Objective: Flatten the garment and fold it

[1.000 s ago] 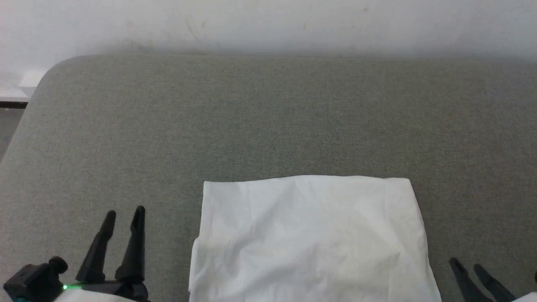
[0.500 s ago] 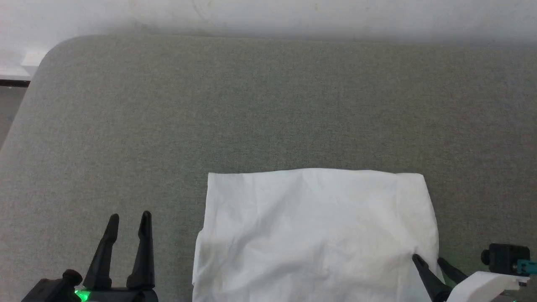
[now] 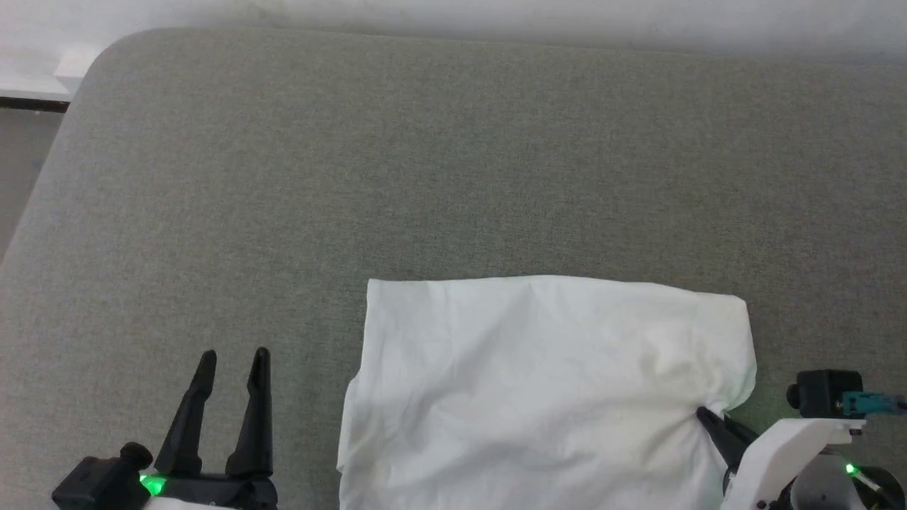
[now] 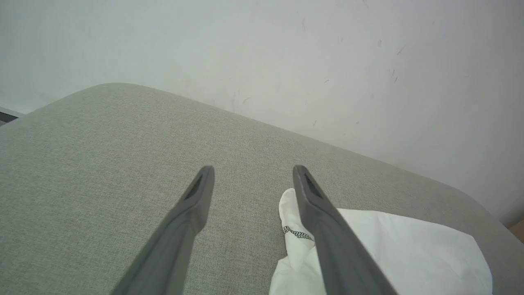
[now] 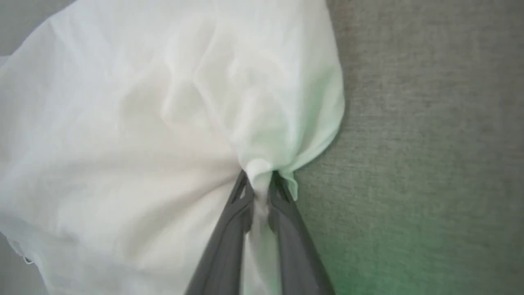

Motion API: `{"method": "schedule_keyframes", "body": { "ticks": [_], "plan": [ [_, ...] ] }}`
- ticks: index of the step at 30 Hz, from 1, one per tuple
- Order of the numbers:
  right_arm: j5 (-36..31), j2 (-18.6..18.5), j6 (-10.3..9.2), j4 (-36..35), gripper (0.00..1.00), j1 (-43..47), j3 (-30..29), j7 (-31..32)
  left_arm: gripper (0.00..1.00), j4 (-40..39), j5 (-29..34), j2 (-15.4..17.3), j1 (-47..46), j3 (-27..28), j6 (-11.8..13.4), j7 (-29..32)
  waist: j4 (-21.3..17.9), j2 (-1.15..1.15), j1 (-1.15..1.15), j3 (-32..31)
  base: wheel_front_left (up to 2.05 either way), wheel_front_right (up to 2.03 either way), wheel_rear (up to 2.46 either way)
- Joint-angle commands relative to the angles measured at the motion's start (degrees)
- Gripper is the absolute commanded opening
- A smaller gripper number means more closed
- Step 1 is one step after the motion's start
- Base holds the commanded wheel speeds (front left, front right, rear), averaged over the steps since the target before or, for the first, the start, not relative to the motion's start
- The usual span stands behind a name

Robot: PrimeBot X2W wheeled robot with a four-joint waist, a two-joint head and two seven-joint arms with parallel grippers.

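Observation:
The white garment lies folded into a rough rectangle on the grey cushion, low and right of centre in the head view. My right gripper is shut on a bunched pinch of its right edge; the wrist view shows the cloth gathered between the two fingers of the right gripper. My left gripper hovers open above bare cushion left of the garment, apart from it. In the left wrist view the left gripper is open, and a corner of the garment with dark stitching peeks past its right finger.
The grey cushioned surface stretches wide beyond the garment, with a rounded corner at the far left. A pale wall runs along its far edge. Floor shows past the left edge.
My right gripper came in from the right and shut on the garment's right edge, puckering the cloth. The head camera has tilted, shifting the picture. The left gripper stays open.

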Motion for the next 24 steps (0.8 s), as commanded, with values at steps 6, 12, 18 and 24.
{"method": "schedule_keyframes", "body": {
  "ticks": [6, 12, 18, 24],
  "plan": [
    [-1.86, 1.44, -0.10, 1.93, 0.00, -1.97, -0.11, 1.06, 1.00, 0.65, 0.29, -0.73, -1.28, 0.19, -0.93, -0.27, 0.02, 0.00, 0.01, -0.41, 0.00, 0.00, 0.00],
    [-3.27, 1.53, -0.10, 0.63, 0.00, -4.11, -5.46, 0.45, 1.00, 1.09, 0.23, -1.12, -1.03, 0.23, -1.37, -0.27, -0.98, 0.00, 0.01, -1.44, 0.00, 0.00, 0.00],
    [-5.33, 1.05, -0.10, -0.40, 0.00, -5.72, -15.20, 1.02, 1.00, 1.30, 0.11, -0.90, -0.49, 0.16, -1.41, -0.15, -2.08, 0.00, 0.01, -2.51, 0.00, 0.00, 0.00],
    [-7.53, -0.29, -0.10, -1.07, 0.00, -5.11, -25.43, 2.24, 1.00, 1.46, -0.05, -0.72, 0.14, -0.33, -1.25, 0.48, -2.53, 0.00, 0.01, -3.84, 0.00, 0.00, 0.00]
  ]
}}
